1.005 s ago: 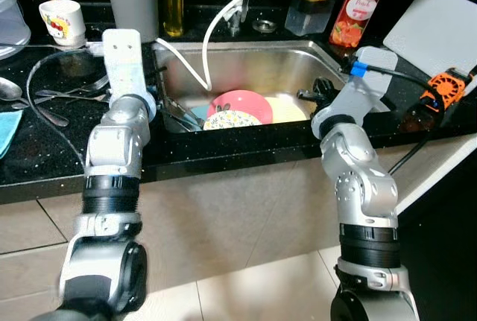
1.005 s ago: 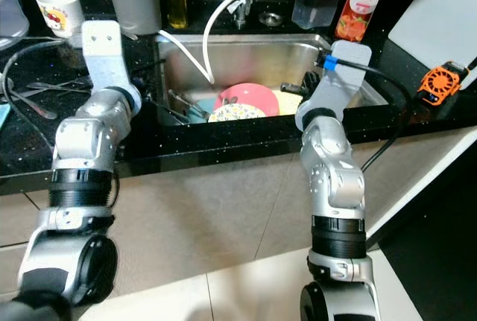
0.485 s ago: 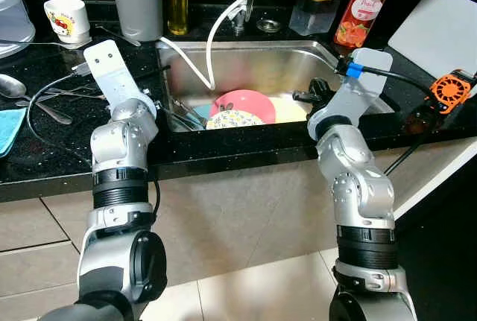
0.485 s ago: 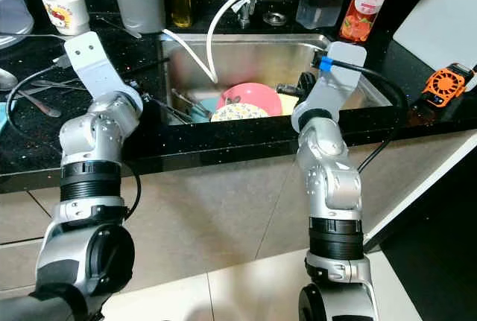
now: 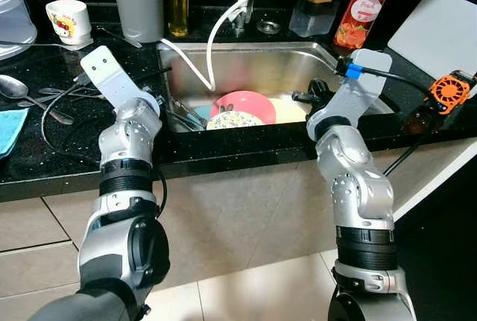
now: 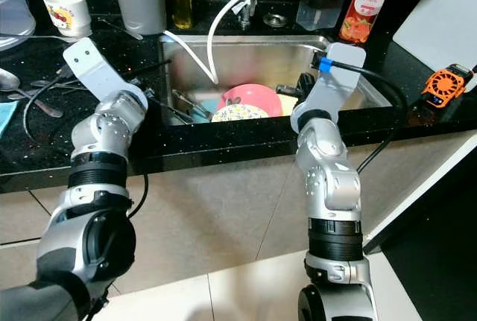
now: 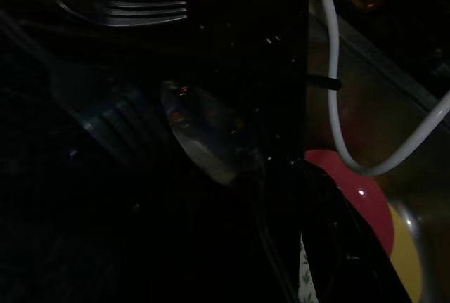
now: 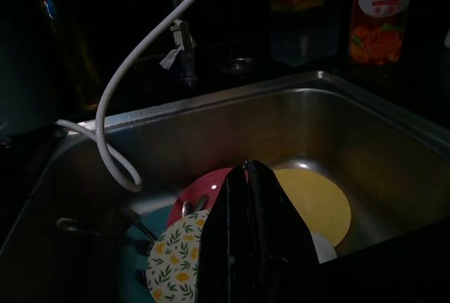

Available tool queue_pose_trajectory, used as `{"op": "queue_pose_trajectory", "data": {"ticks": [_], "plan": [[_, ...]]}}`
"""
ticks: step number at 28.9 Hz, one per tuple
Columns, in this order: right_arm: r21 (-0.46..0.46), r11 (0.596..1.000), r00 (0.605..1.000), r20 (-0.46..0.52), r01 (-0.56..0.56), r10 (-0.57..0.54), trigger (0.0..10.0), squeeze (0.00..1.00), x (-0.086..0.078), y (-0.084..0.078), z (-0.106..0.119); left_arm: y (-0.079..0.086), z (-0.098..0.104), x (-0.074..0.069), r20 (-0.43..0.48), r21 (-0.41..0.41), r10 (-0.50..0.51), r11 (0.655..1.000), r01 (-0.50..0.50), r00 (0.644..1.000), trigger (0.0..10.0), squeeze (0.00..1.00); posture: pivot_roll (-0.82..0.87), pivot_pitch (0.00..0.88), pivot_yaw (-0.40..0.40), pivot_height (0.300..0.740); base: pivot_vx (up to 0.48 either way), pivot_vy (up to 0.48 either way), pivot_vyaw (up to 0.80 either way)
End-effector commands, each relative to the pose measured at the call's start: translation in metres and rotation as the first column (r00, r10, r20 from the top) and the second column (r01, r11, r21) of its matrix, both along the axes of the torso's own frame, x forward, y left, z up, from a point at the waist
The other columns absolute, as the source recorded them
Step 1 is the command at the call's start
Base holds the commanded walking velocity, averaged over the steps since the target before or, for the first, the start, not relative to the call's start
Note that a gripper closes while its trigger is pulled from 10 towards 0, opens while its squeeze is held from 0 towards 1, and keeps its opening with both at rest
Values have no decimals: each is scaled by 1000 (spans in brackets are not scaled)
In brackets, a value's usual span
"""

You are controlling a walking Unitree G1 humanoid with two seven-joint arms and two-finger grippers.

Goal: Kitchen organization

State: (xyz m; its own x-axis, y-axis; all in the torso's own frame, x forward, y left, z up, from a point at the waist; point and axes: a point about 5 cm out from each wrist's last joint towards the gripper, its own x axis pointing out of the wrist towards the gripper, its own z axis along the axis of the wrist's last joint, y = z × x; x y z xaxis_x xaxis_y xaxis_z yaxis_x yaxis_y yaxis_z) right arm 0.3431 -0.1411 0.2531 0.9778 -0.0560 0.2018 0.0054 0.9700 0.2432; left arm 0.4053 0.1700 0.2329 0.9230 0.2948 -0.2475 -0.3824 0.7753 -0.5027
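Right gripper clenched, empty, poised over sink plates. Left gripper at sink's left rim near spoon; grip unclear, view dark.

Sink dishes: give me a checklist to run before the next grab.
1. Right gripper fingers together: ok, shut and empty.
2. Right gripper at the sink: ok, above the front rim.
3. Pink plate reachable: ok, though partly covered by the patterned plate and cutlery.
4. White hose out of the way: not ok, it hangs into the sink beside the plates.
5. Left gripper state: cannot tell.
6. Patterned plate free: cannot tell.
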Motion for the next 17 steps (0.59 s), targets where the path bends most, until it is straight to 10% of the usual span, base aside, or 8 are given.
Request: {"op": "queue_pose_trajectory", "data": {"ticks": [1, 2, 5, 6, 17], "plan": [[3, 1000, 1000, -1, 13, -13, 10000, 0, -2, -5, 0, -4, -36, -1, -124, -80, -42, 996, 33, 991, 7804, 0, 189, 53, -72, 740, 0, 0, 0], [4, 1000, 1000, 0, 12, -12, 10000, 0, -2, -5, 0, -4, -37, 0, -123, -81, -51, 996, 41, 991, 4980, 0, 188, 52, -71, 740, 0, 0, 0], [6, 1000, 1000, 1, 10, -10, 10000, 0, -2, -4, 1, -2, -39, 1, -123, -78, -52, 996, 42, 991, 3451, 0, 188, 54, -71, 740, 0, 0, 0], [7, 1000, 1000, 1, 9, -9, 10000, 0, -2, -3, 1, 2, -40, 1, -124, -71, -40, 997, 31, 991, 0, 0, 184, 54, -70, 740, 0, 0, 0], [10, 1000, 1000, 1, 16, -16, 10000, 0, -3, -6, 0, 6, -26, 7, 28, -30, -18, 999, 18, 999, 0, 0, 181, 60, -72, 740, 0, 0, 0]]}}
